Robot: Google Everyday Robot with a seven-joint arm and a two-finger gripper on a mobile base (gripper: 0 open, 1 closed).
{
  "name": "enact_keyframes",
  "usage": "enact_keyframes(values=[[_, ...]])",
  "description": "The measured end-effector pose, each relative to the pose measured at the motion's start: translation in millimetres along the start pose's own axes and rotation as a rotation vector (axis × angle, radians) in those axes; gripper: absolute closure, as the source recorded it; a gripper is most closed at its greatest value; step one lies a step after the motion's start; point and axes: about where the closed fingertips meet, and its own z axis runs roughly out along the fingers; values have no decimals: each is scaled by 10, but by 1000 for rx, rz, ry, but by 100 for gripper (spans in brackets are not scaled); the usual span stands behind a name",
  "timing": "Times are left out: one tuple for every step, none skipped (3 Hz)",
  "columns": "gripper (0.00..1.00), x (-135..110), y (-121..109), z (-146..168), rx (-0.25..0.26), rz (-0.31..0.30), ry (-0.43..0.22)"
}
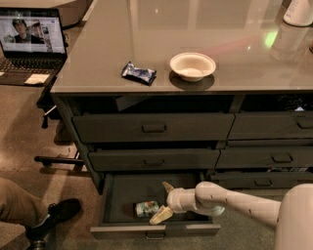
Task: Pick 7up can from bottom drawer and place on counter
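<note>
The 7up can [146,208] lies on its side inside the open bottom drawer [154,230], toward the front middle. My gripper [164,201] reaches into the drawer from the right on a white arm. It is open, with one finger [167,187] behind the can and the other finger [161,215] in front of it, right beside the can's right end. The counter [107,49] is the glossy grey-brown top above the drawers.
A dark blue snack wrapper [139,72] and a white bowl [192,66] sit on the counter. A white container [299,12] stands at the far right. A laptop [33,40] is at the left. A person's leg and shoe [53,216] lie on the floor at lower left.
</note>
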Motion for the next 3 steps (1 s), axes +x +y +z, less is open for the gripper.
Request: enact_keyframes(values=[[0, 58, -126, 25, 57, 8, 12], [0, 56, -125, 24, 56, 8, 12], [0, 105, -191, 106, 67, -8, 24]])
